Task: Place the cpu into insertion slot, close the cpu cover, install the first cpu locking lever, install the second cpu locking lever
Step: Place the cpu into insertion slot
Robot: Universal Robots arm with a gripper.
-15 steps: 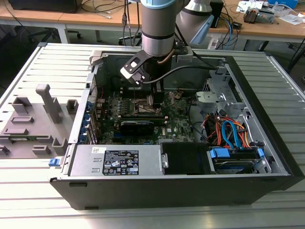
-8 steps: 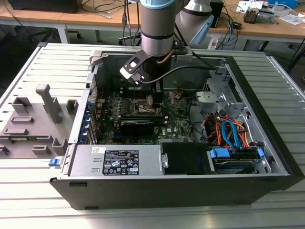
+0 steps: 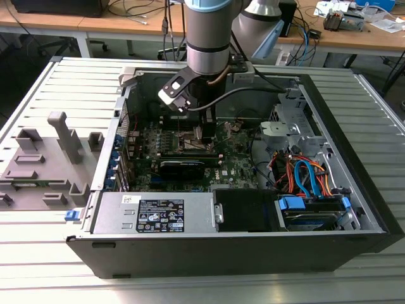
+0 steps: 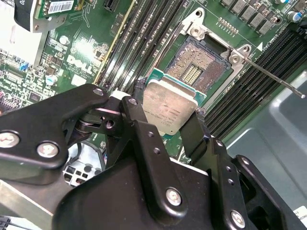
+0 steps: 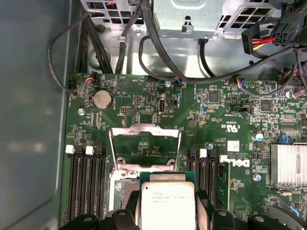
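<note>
My gripper (image 4: 169, 101) is shut on the cpu (image 4: 170, 108), a flat square chip with a silvery top on a green backing, one black finger (image 4: 135, 108) on each side. The cpu hangs over the near edge of the insertion slot (image 4: 196, 64), whose dark pin field lies bare inside its silver rim. In the first wrist view the cpu (image 5: 167, 203) sits between the fingers (image 5: 204, 203), and the cpu cover (image 5: 145, 130) stands swung open beyond the slot (image 5: 122, 188). A thin locking lever (image 4: 273, 76) sticks out beside the slot. In the exterior view the gripper (image 3: 201, 132) reaches down into the computer case.
Black memory slots (image 5: 86, 187) flank the socket on both sides. A black graphics card (image 3: 182, 168) lies nearer the case front, with the power supply (image 3: 155, 212) and drive bay cables (image 3: 304, 177) around it. A grey fixture (image 3: 44, 158) stands on the exterior view's left.
</note>
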